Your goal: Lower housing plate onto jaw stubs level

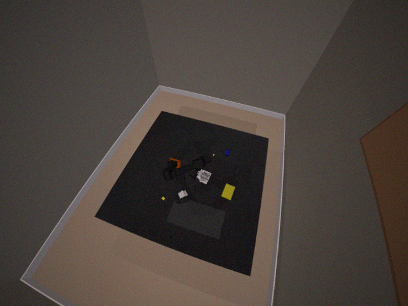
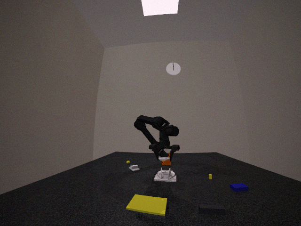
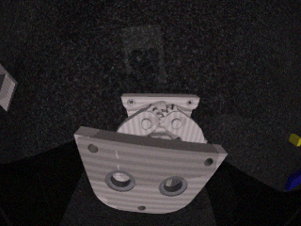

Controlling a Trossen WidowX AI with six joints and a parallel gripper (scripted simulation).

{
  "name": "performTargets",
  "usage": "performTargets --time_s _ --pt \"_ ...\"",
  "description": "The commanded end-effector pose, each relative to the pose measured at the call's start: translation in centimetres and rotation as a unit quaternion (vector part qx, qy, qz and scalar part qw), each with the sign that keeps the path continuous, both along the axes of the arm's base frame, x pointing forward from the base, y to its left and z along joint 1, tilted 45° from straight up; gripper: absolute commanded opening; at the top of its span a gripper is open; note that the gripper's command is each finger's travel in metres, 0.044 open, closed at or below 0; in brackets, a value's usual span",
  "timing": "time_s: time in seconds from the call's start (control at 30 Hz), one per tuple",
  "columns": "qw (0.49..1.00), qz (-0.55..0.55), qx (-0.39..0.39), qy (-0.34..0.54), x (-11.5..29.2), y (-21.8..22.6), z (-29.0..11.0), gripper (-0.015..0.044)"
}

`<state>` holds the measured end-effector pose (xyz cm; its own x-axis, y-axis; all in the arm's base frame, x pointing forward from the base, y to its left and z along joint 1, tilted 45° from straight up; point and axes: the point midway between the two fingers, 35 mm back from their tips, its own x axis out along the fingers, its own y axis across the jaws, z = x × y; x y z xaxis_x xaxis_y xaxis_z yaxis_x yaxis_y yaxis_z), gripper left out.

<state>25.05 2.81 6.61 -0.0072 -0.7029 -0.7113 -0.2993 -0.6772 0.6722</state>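
Note:
My gripper (image 2: 164, 159) (image 3: 149, 153) is shut on the white housing plate (image 2: 163, 158) (image 3: 146, 162), which has two ringed holes and three small ones. The plate hangs above the white base (image 2: 165, 180) (image 3: 160, 99), with a visible gap under it in the exterior view. The base also shows in the top view (image 1: 204, 176). Two white jaws (image 3: 136, 124) (image 3: 189, 127) sit side by side on the base, each with a round stub at its rear. In the wrist view the plate hides the front of the jaws. The top view is too dark to tell the fingers.
An orange block (image 1: 178, 163) (image 2: 166, 162) stands behind the base. A small white stepped piece (image 1: 182, 194) (image 2: 134, 168) (image 3: 7, 91) lies to one side. A yellow slab (image 1: 228, 192) (image 2: 146, 204), a blue block (image 1: 227, 152) (image 2: 239, 187) and a dark block (image 2: 211, 209) lie around.

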Motion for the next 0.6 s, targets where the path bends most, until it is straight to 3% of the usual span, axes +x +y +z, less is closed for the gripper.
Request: performTargets --time_s 0.0,0.57 --pt "0.998 0.047 0.000 0.045 -0.06 0.53 -0.49 0.0351" --pt "0.997 0.055 0.000 0.053 -0.07 0.59 -0.56 0.0351"
